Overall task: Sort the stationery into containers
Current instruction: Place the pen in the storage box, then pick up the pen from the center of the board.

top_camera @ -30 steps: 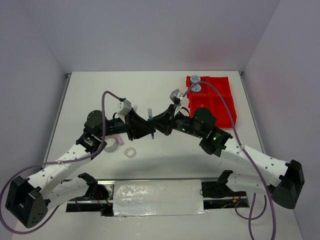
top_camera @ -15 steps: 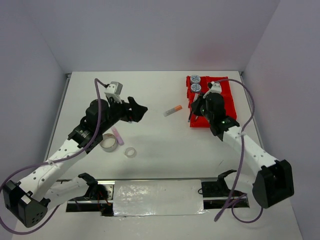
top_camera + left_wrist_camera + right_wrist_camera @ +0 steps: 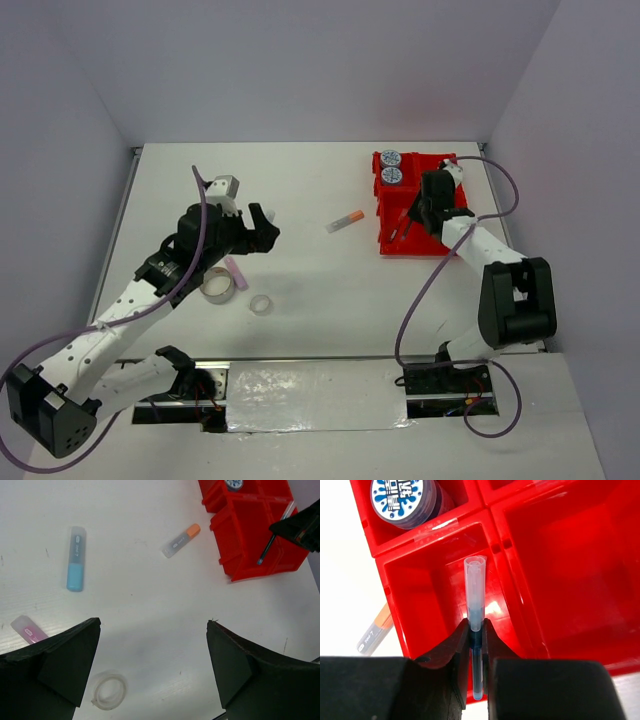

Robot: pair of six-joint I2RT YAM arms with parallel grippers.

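My right claw (image 3: 475,636) is shut tight on the pen (image 3: 474,587). It grips the blue part, and the clear cap sticks out past the fingers. The pen hangs over the near-left box of the red tray (image 3: 395,246). In the left wrist view the pen is tilted, with its low end down inside that box. I cannot tell if it touches the floor of the box.

The two tape rolls (image 3: 393,176) sit in the far-left box of the tray, one behind the other. Their blue pattern faces up.

My left claw (image 3: 266,226) is wide open and holds nothing. It hangs above the table (image 3: 300,180), well apart from the tray, and its fingers point toward the tray side.

The other things lie flat on the table. The orange stick (image 3: 346,221) lies between my two claws, near the left wall of the tray but not touching it. I see the whole blue stick (image 3: 75,559) only in the left wrist view — it lies well apart from the orange stick, on the side away from the tray. The pink stick (image 3: 236,270) lies beside my left arm, just next to the big clear ring (image 3: 217,285). I cannot tell if those two touch. The small clear ring (image 3: 261,304) lies near them, a bit closer to me, and touches neither.
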